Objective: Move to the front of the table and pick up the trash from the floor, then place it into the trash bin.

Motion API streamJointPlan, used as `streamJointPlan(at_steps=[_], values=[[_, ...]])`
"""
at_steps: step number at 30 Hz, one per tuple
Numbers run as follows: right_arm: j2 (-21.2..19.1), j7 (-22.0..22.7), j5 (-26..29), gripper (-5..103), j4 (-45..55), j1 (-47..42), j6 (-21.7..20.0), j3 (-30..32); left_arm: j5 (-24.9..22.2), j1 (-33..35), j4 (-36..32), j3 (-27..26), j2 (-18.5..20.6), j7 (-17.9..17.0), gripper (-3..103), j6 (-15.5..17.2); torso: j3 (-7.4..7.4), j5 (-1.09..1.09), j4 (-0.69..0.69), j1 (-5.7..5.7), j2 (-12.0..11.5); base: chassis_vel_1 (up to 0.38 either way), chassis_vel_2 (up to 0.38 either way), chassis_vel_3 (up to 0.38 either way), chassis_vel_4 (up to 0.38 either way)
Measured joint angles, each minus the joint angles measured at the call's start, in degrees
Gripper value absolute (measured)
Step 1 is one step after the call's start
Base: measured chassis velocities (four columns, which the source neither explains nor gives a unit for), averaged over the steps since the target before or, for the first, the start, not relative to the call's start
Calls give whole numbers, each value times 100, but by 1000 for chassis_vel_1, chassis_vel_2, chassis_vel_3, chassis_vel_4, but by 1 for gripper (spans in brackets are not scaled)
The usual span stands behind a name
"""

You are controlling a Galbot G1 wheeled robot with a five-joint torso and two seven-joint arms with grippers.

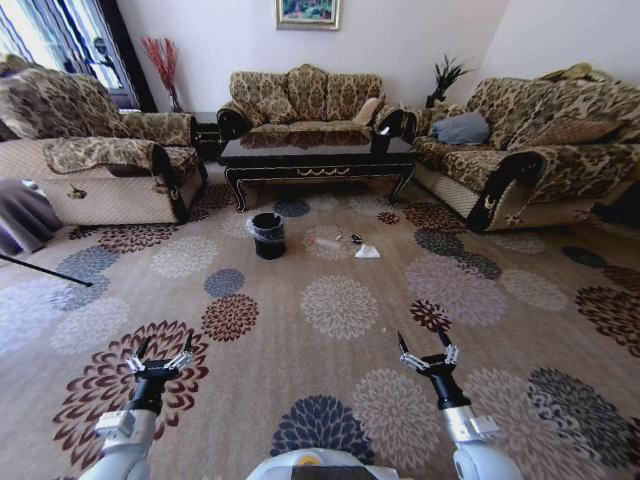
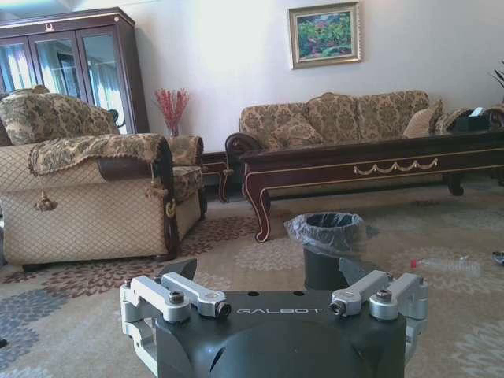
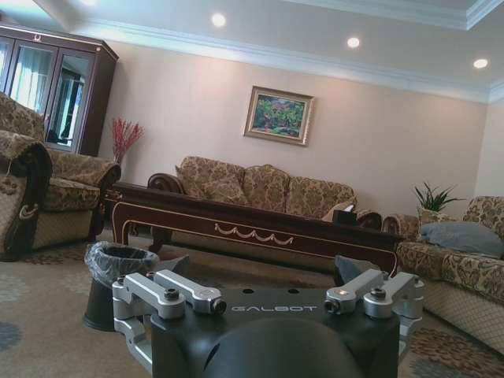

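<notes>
Fingers spread apart and holding nothing, the left gripper [image 1: 160, 356] and the right gripper [image 1: 428, 350] hung low over the floor [image 1: 340, 305], well short of the litter. The carpet between them and the trash lay open, with nothing in the way. Farther ahead, the trash bin [image 1: 267, 235] stood on the carpet in front of the table [image 1: 318, 158], with the trash scattered just beside it toward the robot's right: a clear plastic bottle [image 1: 327, 243], a tiny dark wrapper [image 1: 355, 238] and a white paper scrap [image 1: 367, 251]. Sofas [image 1: 305, 100] flanked the table on three sides. The left wrist view caught the bottle's red cap [image 2: 413, 264] and the glass-fronted cabinet [image 2: 71, 67]; the right wrist view took in the ceiling spotlights [image 3: 218, 20], the potted plant [image 3: 433, 198] and a black box [image 3: 344, 216] on the tabletop. Both wrist views showed a framed painting [image 2: 324, 34] on the wall. The word "GALBOT" [image 2: 279, 311] could be read on each gripper body.
</notes>
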Motion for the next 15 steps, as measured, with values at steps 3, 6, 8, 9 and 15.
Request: streamJointPlan(at_steps=[3,6,8,9,15], values=[[-1,-18,1,100,36,-24,-2,12,16,0,-1,9,-35,-3,100,2,-48,0,0,-28,-78,0,0,0,0],[9,-31,21,100,63,-55,-2,15,25,19,-1,14,-54,-2,100,-1,-92,0,0,-44,-134,0,0,0,0],[16,-73,54,100,82,-89,0,17,14,37,-1,14,-56,-3,100,-3,-143,0,0,-63,-205,0,0,0,0],[16,-73,54,100,82,-89,0,17,14,37,-1,14,-56,-3,100,-3,-143,0,0,-63,-205,0,0,0,0],[19,-108,79,100,82,-99,15,20,-4,46,2,7,-46,-3,100,-4,-242,0,0,-103,-345,0,0,0,0]])
